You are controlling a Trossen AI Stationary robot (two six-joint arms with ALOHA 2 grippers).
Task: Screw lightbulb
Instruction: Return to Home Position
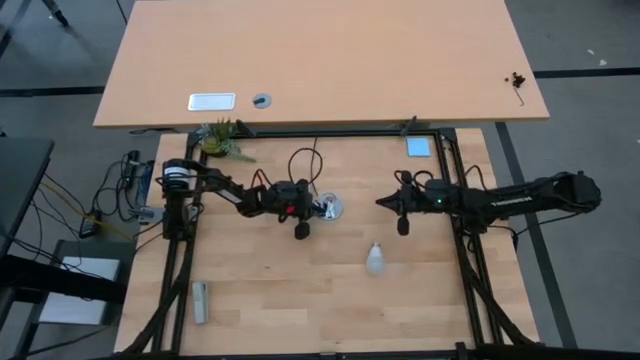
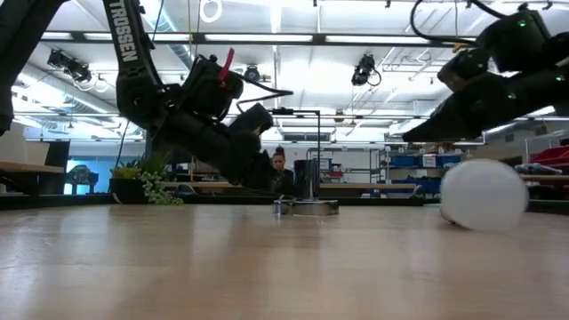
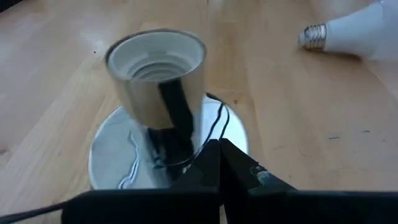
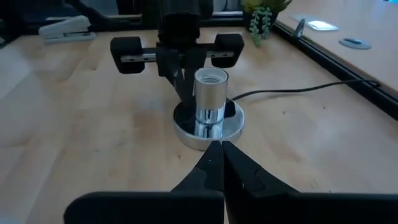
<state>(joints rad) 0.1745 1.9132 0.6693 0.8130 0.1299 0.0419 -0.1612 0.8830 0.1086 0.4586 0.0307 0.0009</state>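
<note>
The shiny silver socket [image 3: 155, 74] stands upright on its round base plate [image 1: 330, 207] at mid-table, its thin black cord [image 4: 298, 90] running off toward the far edge. My left gripper [image 3: 219, 152] is shut, its tips down at the base plate on the socket's left side. The frosted-white lightbulb [image 1: 375, 260] lies on its side on the table nearer the front, with its threaded end [image 3: 314, 37] bare. My right gripper [image 4: 221, 149] is shut and empty, hanging above the table to the right of the socket and pointing at it. My left gripper sets its shut fingertips [image 4: 185, 93] on the socket's base plate near its rim [image 3: 205, 134], beside the stem. It comes slanting down from the table's left. Whether anything is pinched between the tips cannot be told. The socket stands upright on the table.
A small green plant [image 1: 222, 140] stands at the far left corner and a grey stapler [image 1: 200, 300] lies near the front left. Black frame rails [image 1: 462, 250] border the worktop, with a larger desk [image 1: 320, 60] beyond. A person [image 2: 280, 164] shows in the room behind.
</note>
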